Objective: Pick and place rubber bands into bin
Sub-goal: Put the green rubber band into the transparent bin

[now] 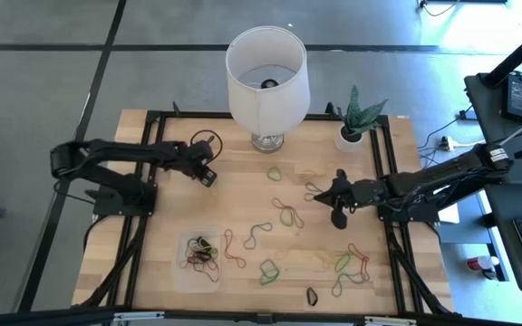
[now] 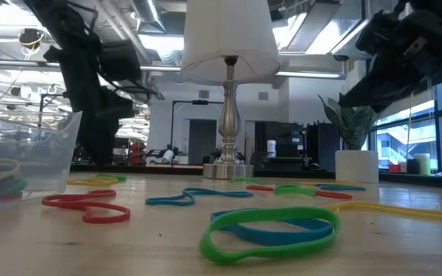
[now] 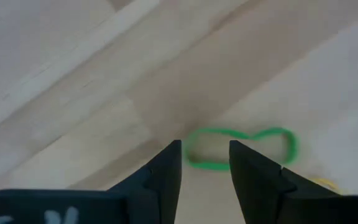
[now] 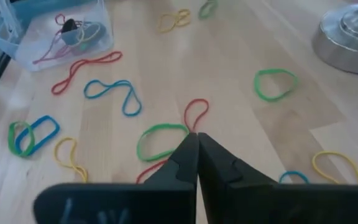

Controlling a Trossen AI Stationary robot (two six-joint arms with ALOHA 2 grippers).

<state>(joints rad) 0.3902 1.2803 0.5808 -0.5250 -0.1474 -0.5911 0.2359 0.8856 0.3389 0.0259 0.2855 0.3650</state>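
Left gripper (image 3: 205, 171), fingers parted and empty, lines up on a green rubber band (image 3: 241, 146); next, descend and pinch it. Right gripper (image 4: 196, 155) is closed, empty.

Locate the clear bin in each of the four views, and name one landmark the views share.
High view: bin near the table's front edge, left of centre.
Low view: bin at the far left.
Left wrist view: not in it.
Right wrist view: bin far off beyond the right claw.
Landmark: lamp base.
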